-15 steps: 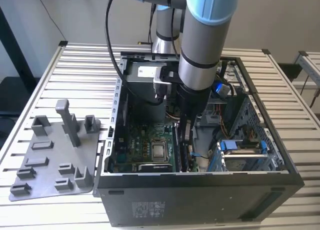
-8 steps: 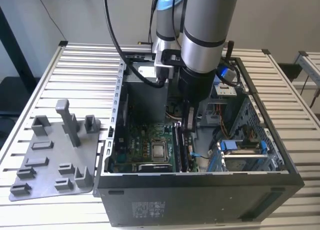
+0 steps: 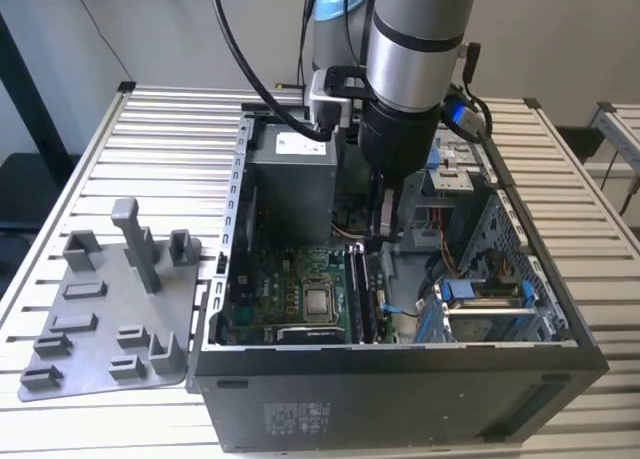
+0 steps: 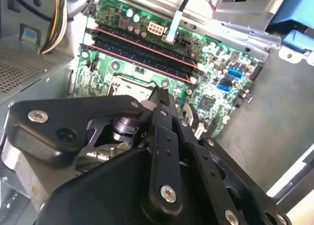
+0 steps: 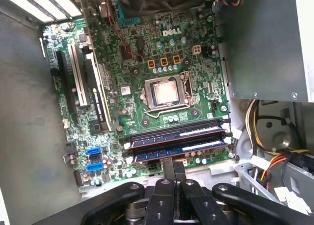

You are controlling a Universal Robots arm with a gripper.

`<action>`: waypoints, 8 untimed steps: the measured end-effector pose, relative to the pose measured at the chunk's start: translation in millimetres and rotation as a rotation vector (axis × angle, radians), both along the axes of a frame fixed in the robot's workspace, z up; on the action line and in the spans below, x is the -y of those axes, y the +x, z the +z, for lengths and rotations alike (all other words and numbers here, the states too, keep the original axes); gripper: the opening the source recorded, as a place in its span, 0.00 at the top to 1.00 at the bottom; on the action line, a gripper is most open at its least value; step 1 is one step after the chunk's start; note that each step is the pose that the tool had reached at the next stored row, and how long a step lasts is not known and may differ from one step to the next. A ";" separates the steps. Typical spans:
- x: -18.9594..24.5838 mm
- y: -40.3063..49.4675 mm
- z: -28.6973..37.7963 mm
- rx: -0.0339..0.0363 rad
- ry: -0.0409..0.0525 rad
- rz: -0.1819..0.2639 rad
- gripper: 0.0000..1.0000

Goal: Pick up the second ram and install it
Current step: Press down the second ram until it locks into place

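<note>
Two long dark ram sticks stand side by side in the slots of the green motherboard [image 5: 113, 53], one [image 5: 176, 134] closer to the CPU socket and one [image 5: 184, 146] closer to the board's edge. I cannot tell which of them is the second ram. Both also show in the second wrist view [image 4: 142, 53] and, in the exterior view, as dark strips [image 3: 363, 294]. My gripper [image 3: 386, 229] hangs inside the open computer case, above the end of the ram slots. Its black fingers [image 5: 169, 173] are pressed together with nothing visible between them.
The CPU socket [image 5: 164, 92] lies beside the ram slots. A grey power supply box [image 3: 290, 189] and yellow cables [image 5: 265, 122] crowd one side, a blue drive cage [image 3: 485, 304] the other. A grey fixture plate [image 3: 110, 319] lies on the slatted table at the exterior view's left.
</note>
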State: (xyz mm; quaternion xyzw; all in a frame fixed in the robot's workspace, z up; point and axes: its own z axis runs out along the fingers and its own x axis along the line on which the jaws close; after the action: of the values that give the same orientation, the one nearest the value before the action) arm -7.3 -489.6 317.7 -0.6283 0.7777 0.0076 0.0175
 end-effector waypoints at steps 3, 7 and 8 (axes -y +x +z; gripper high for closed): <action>0.0 0.0 0.2 -0.0001 0.0004 0.000 0.89; 0.0 0.0 0.4 -0.0001 0.0017 0.000 0.89; 0.0 0.0 0.5 -0.0001 0.0024 0.000 0.89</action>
State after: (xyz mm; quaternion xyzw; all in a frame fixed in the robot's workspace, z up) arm -7.3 -489.6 318.2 -0.6283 0.7777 0.0085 0.0183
